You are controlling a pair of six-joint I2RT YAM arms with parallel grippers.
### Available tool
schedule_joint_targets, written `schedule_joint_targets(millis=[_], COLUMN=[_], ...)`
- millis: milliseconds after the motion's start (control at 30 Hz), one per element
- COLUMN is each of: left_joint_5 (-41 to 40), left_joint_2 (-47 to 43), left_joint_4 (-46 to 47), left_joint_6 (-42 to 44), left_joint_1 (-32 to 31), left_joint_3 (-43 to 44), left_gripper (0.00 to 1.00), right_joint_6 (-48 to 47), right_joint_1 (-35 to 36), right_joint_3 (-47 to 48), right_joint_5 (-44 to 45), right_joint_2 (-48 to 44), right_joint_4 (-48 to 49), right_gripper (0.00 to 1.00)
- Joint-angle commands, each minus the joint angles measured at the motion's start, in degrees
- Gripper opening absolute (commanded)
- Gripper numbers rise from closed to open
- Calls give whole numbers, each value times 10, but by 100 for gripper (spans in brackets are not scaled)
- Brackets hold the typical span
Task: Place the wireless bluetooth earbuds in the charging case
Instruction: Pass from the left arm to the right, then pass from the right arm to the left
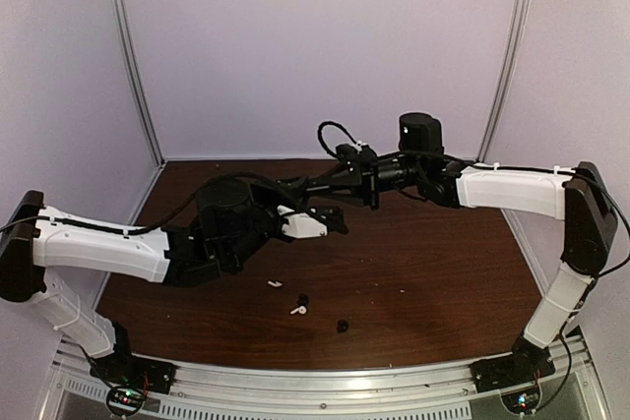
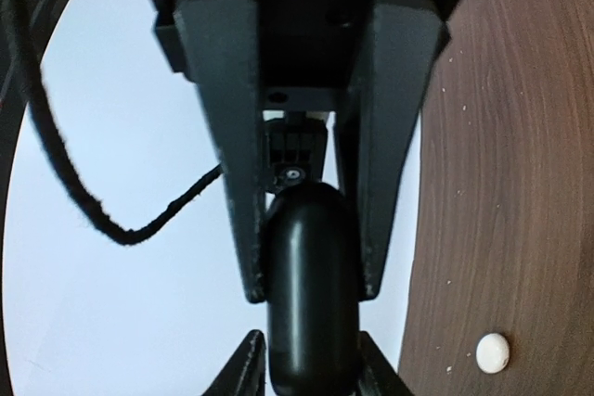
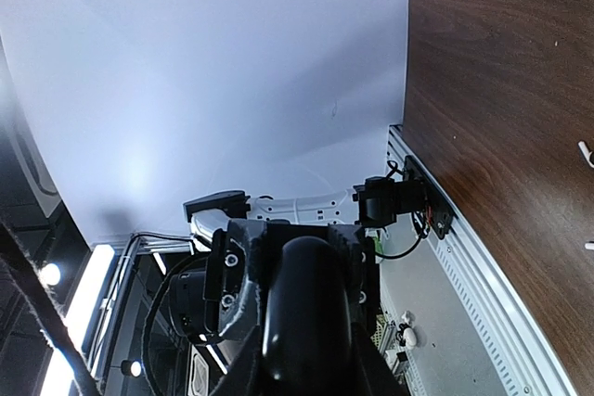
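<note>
Bench [image 1: 443, 272] is dark brown wood w/ pale walls [image 1: 325, 46] on three sides and a metal rail [image 1: 325, 381] along the near edge. Loose on it, by the middle of the near edge, are two black earbuds [image 1: 302, 299], the 2nd [image 1: 343, 326] just right of and nearer than the 1st. Two white earbuds [image 1: 275, 283] lie alongside, one [image 1: 297, 310] almost touching the 1st black bud. Nothing covers them, and both arms are up and farther back, well apart from them.

The charging case [image 2: 311, 322] is off the bench, held in the air betw. the two arms where they meet over the bench's middle, toward the far edge. The left gripper [image 2: 311, 368] is clenched on its near end. The right gripper [image 2: 311, 292] comes head-on from the opp. side, its long black fingers [image 2: 232, 183] pressed to both flanks of the case.

Top view: the case can't be made out in the tangle of black gripper parts, but only this view shows all four buds. Left wrist view shows the case clearly, plus a black cable [image 2: 93, 201] looping at left and one white bud on the wood at lower right. Right wrist view shows the case end-on w/ the rail behind.

Case is glossy black, smooth, an oval pebble shape w/ a soft highlight down its length. No seam or gap visible.
</note>
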Motion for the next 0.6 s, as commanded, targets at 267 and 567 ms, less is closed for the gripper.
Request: schedule_joint_targets(millis=[267,567], left_joint_5=[-4,91], left_joint_2=[-103,-162], left_joint_4=[-76,-273], left_joint_6=[-120,-413], left_joint_1=[-2,39], left_joint_3=[-21,29], left_gripper=[64,66], right_joint_6=[-19,-249], right_joint_1=[-46,-69], right_joint_3=[-5,66], right_joint_5=[28,39], right_joint_2=[-29,-52], right_joint_4=[72,-96], right_gripper=[16,14])
